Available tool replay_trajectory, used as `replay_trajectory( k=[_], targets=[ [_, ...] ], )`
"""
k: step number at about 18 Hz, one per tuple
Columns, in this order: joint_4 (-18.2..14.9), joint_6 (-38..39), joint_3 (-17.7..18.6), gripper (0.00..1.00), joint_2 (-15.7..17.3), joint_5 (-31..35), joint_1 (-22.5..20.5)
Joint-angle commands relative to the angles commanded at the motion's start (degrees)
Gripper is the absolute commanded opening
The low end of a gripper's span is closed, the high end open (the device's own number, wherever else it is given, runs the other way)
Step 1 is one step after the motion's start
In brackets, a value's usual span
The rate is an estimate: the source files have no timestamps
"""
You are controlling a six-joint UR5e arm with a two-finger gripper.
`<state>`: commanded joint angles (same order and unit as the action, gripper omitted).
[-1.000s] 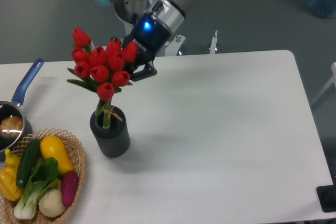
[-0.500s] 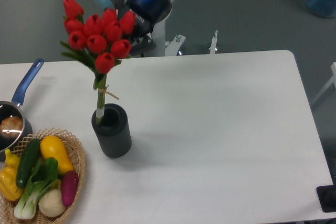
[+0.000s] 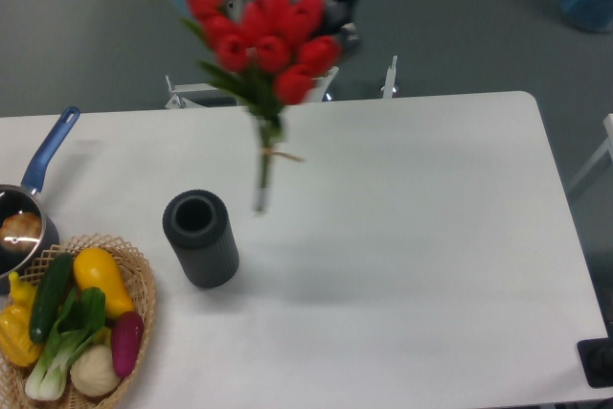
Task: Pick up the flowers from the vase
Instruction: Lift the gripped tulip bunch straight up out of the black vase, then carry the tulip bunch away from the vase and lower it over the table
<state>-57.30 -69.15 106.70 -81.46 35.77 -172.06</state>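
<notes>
Above the white table [image 3: 412,237], at about one o'clock from the vase [image 3: 200,238], the flowers [image 3: 268,37] hang clear in the air, a bunch of red tulips whose stems end just beside the vase's open mouth without touching it. The gripper [image 3: 321,16] sits behind the blooms at twelve o'clock, hidden by them and blurred, so I cannot tell how wide its fingers stand or exactly where they clasp. At seven o'clock from the vase is a wicker basket [image 3: 144,318] of vegetables, and at nine o'clock a blue-handled saucepan [image 3: 38,189].
</notes>
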Motion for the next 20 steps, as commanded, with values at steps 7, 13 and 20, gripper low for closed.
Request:
replay_trajectory(
  k=[7, 13, 20],
  targets=[
    [0.1, -3.3, -5.6, 0.0, -12.2, 7.4, -7.1],
    [0.3, -3.2, -8.8, 0.0, -18.6, 24.4, -3.8],
    [-1.9, -2.7, -17.9, 0.02, -25.1, 43.6, 6.0]
  ],
)
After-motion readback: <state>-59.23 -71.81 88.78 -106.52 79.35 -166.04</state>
